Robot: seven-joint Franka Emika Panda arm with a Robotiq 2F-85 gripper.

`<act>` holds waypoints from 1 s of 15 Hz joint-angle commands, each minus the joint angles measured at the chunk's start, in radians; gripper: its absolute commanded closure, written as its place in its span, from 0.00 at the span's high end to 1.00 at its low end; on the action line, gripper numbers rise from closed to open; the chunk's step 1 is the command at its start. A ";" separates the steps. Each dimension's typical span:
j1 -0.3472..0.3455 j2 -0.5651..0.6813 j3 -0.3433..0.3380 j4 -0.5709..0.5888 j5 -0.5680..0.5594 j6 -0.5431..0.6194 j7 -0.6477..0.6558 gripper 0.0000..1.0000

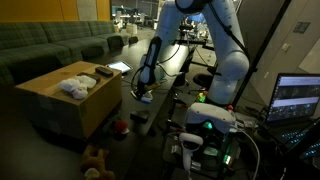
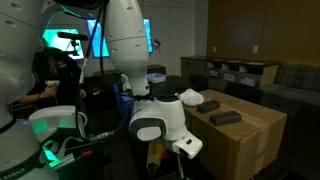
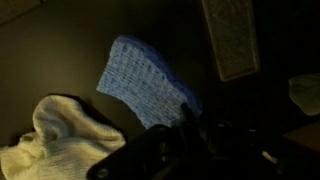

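Note:
In the wrist view my gripper (image 3: 190, 135) is a dark shape at the bottom edge, shut on one end of a blue knitted cloth (image 3: 145, 75). The cloth spreads away from the fingers toward the upper left. A white crumpled cloth (image 3: 45, 145) lies at the lower left, beside the blue one. In an exterior view the white arm reaches down and holds the gripper (image 1: 146, 92) beside a cardboard box (image 1: 60, 108). The fingertips are closed on the blue cloth.
The box top carries a white bundle (image 1: 74, 86) and a dark flat object (image 1: 104, 72). A green sofa (image 1: 50, 45) stands behind it. A soft toy (image 1: 95, 157) lies on the table, and an open laptop (image 1: 298, 98) stands to the right. A patterned panel (image 3: 230, 35) shows in the wrist view.

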 commanded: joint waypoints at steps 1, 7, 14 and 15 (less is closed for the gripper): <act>0.004 0.054 0.026 0.083 0.019 0.037 0.021 0.36; 0.006 0.080 0.014 0.137 0.017 0.024 0.023 0.69; 0.014 0.057 -0.102 0.099 0.031 0.049 0.047 1.00; 0.010 0.063 -0.115 0.104 0.031 0.050 0.047 1.00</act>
